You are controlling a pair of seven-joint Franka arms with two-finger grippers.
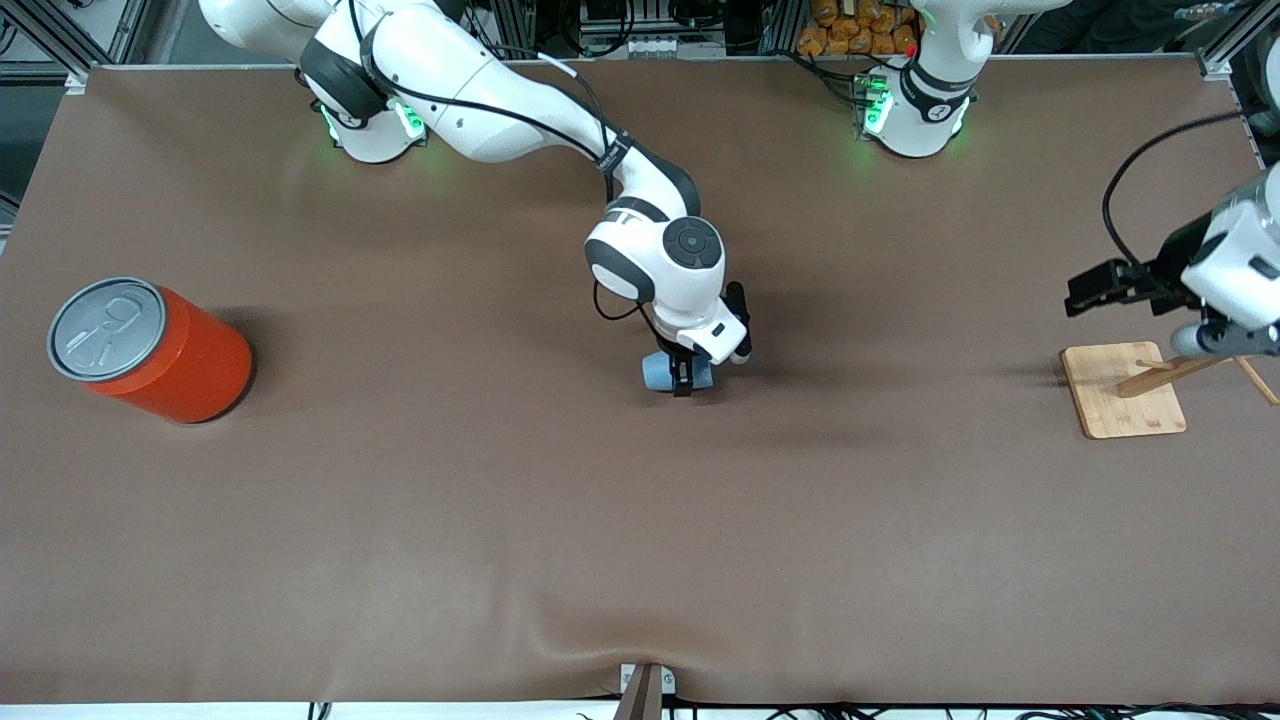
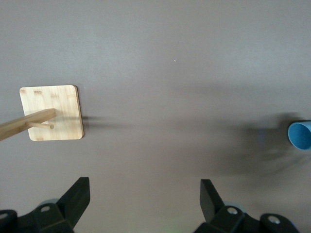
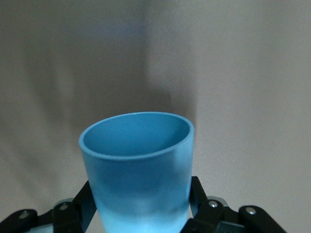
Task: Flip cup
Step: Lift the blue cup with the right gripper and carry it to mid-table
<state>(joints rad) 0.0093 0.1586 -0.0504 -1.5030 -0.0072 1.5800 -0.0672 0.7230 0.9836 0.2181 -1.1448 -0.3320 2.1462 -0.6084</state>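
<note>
Robotics lab: aluminium frame (image 1: 60, 45), cabled arm bases (image 1: 915, 110).

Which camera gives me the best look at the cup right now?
The right wrist view: the cup fills it, open mouth visible, clamped in the right gripper. The front view shows it mostly hidden under that gripper; the left wrist view catches only its edge.

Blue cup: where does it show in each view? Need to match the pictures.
Front view: blue cup mid-table, in the right pincer.
Left wrist view: at the picture's edge, apart from the bamboo stand.
Right wrist view: fills the foreground, between the pincer's fingers.
Shared landmark: the brown table mat.
</note>
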